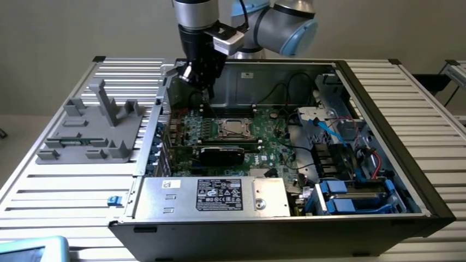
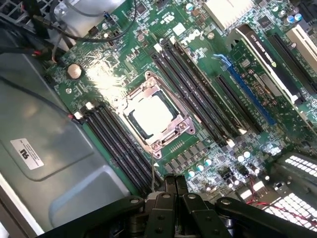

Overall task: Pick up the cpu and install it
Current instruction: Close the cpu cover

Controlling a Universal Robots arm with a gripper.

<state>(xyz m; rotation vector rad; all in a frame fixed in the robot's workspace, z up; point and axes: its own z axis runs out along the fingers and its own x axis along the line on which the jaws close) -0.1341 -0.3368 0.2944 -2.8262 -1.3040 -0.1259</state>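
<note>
I am hovering my hand [image 2: 175,184], fingers pressed together and holding nothing, over the green motherboard [image 2: 106,59]. The small, flat, square, dull-silver-topped cpu [image 2: 148,115] is already sitting inside the metal-framed socket [image 2: 178,119], lying level and gleaming, so the install is looking essentially done.

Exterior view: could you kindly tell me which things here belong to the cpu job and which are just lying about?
Job in hand:
cpu, in the socket
gripper, shut, above them

Lying about:
grey fixture
black card
power supply
blue drive bays
</note>
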